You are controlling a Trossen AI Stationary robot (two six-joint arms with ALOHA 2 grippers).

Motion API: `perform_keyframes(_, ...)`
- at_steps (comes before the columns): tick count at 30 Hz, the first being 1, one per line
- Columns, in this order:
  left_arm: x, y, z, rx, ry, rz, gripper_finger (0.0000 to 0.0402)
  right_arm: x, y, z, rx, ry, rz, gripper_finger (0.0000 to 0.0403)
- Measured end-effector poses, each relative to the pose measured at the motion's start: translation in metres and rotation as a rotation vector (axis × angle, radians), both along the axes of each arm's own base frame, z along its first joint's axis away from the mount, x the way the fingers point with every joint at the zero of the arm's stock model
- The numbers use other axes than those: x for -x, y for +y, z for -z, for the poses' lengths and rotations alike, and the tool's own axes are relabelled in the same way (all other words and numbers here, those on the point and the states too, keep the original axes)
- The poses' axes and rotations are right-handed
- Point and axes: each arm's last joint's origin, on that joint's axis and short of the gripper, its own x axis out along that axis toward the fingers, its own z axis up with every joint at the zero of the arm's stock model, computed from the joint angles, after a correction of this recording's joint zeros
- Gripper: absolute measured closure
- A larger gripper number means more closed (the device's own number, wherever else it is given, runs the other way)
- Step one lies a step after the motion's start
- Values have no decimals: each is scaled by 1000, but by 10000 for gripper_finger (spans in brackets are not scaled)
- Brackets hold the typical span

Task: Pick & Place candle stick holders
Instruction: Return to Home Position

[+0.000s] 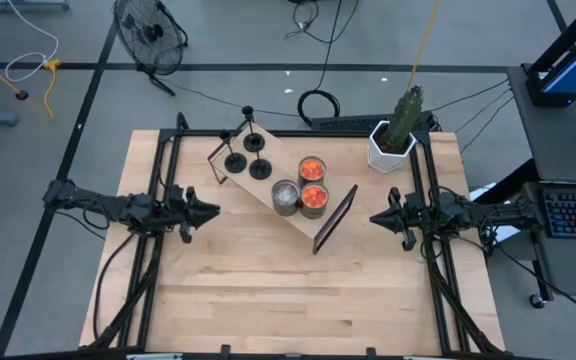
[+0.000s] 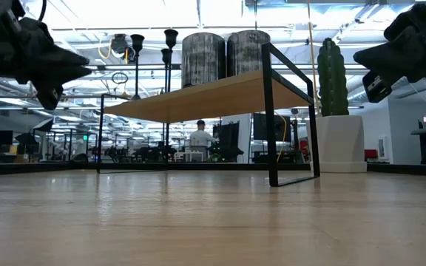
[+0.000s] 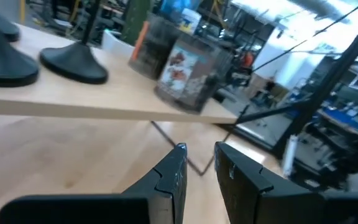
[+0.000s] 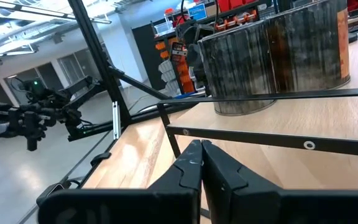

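We see three matte-black disc-base candle stick holders (image 1: 236,160) upright at the far-left end of the slanted wooden shelf on a black metal frame (image 1: 286,168). Jar candles (image 1: 313,198) share the shelf's other end. Left gripper (image 3: 199,152) hangs left of the shelf, fingers a narrow gap apart, empty. Right gripper (image 4: 201,146) hangs right of it, fingers pressed together, empty.

A light wooden shelf on a black metal frame (image 1: 302,222) is standing aslant on the pale wooden table (image 1: 268,300), carrying two orange candle jars (image 1: 313,184) and one grey candle jar (image 1: 285,196). A white pot with a green cactus (image 1: 390,150) is sitting near the table's far right corner.
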Motion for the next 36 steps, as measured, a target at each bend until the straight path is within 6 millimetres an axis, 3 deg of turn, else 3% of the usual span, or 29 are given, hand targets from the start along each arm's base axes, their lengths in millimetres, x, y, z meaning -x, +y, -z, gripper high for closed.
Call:
perform_keyframes(11,0,1,0,-281,40,-40,314,0,0,0,0,0,0,403)
perform_keyframes(36,0,1,0,-248,39,-39,314,0,0,0,1,-1,-1,403)
